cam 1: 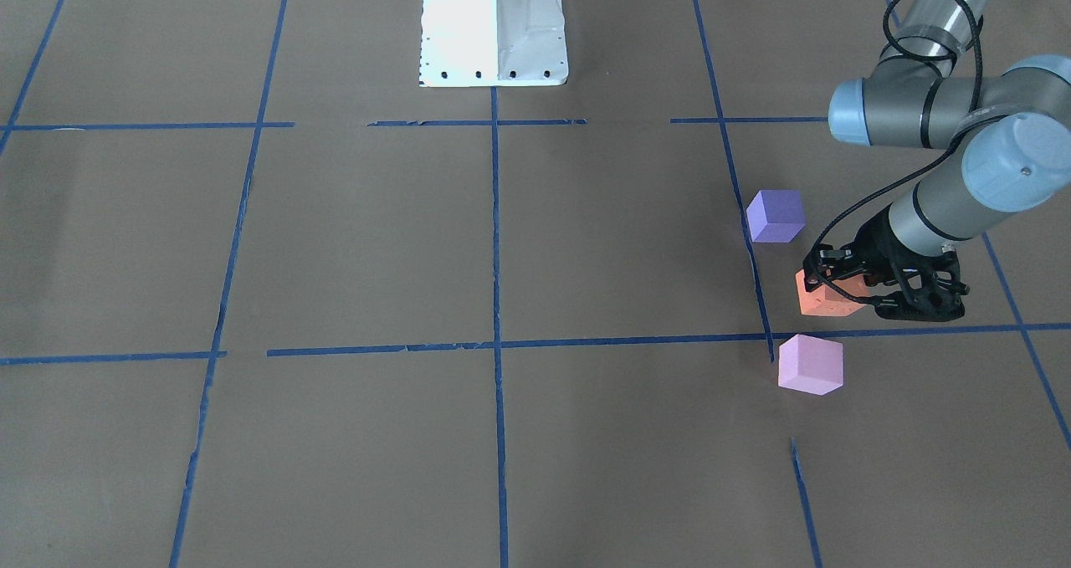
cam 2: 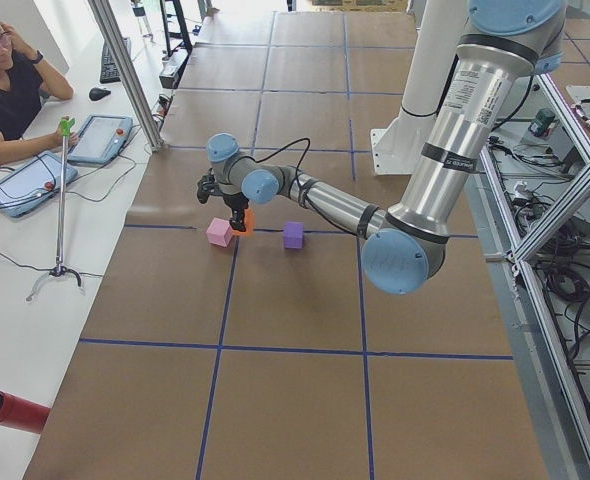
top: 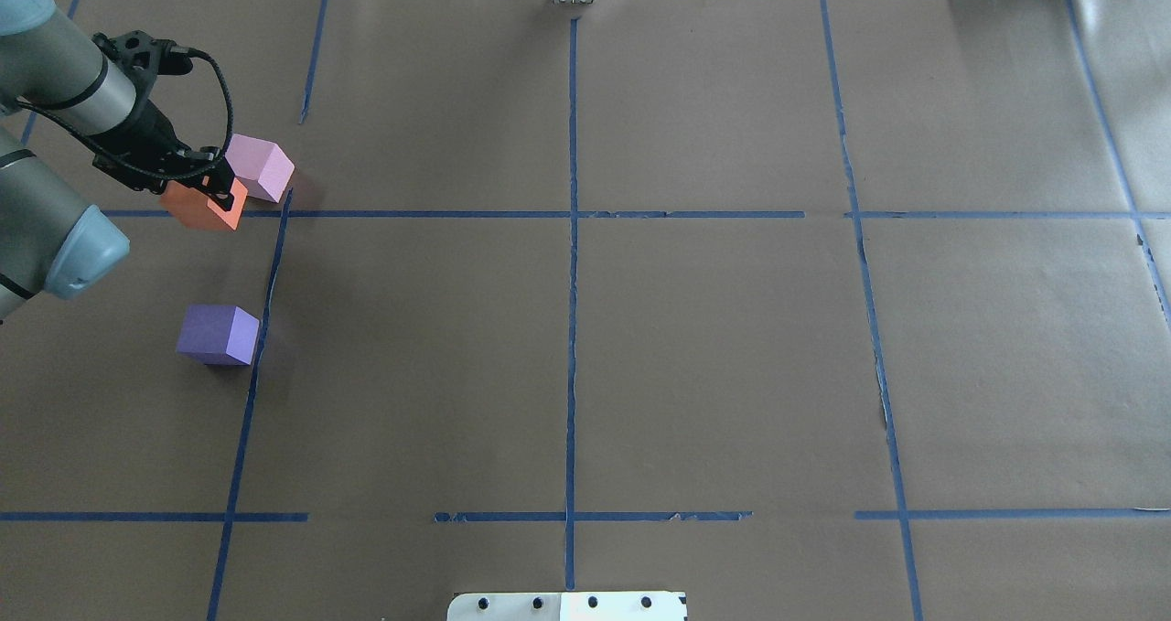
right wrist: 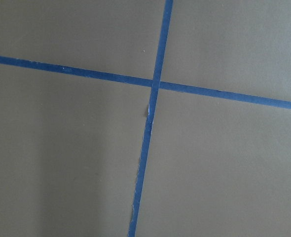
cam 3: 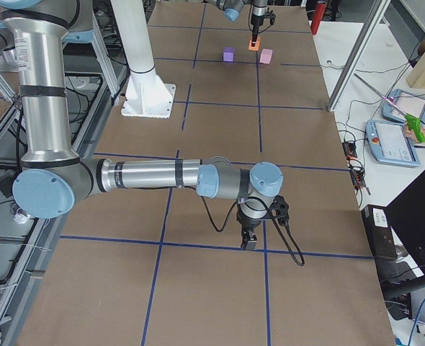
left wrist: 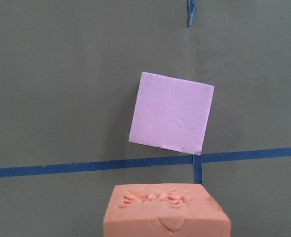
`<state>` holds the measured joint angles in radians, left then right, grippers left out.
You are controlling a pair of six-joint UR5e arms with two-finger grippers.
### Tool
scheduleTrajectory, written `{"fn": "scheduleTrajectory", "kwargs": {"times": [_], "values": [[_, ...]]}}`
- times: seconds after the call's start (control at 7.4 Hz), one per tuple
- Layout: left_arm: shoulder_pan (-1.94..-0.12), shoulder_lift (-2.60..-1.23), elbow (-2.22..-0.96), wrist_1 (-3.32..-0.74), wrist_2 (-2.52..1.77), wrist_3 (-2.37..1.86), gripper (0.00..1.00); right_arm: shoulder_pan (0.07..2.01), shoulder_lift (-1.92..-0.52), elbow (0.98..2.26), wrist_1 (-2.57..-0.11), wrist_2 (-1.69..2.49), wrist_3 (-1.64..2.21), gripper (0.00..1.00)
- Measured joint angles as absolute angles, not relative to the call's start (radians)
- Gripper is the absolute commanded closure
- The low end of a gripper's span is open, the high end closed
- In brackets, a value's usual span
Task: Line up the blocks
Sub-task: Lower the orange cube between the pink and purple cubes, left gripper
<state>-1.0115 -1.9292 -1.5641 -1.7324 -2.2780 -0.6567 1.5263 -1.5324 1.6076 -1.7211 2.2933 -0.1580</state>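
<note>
Grip: left end effector clamps orange block — pink block near.

The table, papered brown and gridded with blue tape, carries a violet-blue block and a pale pink block near one end, apart from each other, each beside a tape line. The white robot base stands midway along one long edge.

Between pink block and violet block, orange block
</note>
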Motion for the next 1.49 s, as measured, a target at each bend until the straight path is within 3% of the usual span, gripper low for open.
{"fn": "scheduleTrajectory", "kwargs": {"times": [1.22,1.35,1.49], "values": [[-0.94,-1.929,-1.457,-1.876,-2.273,-0.718,0.98,1.526,-1.532,1.608,-1.721,2.293,-0.158,0.0],[-0.936,-1.929,-1.454,-1.88,-2.273,-0.724,0.87,1.526,-1.532,1.608,-1.721,2.293,-0.158,0.0],[-0.932,-1.929,-1.451,-1.883,-2.272,-0.728,0.47,1.526,-1.532,1.608,-1.721,2.293,-0.158,0.0]]}}
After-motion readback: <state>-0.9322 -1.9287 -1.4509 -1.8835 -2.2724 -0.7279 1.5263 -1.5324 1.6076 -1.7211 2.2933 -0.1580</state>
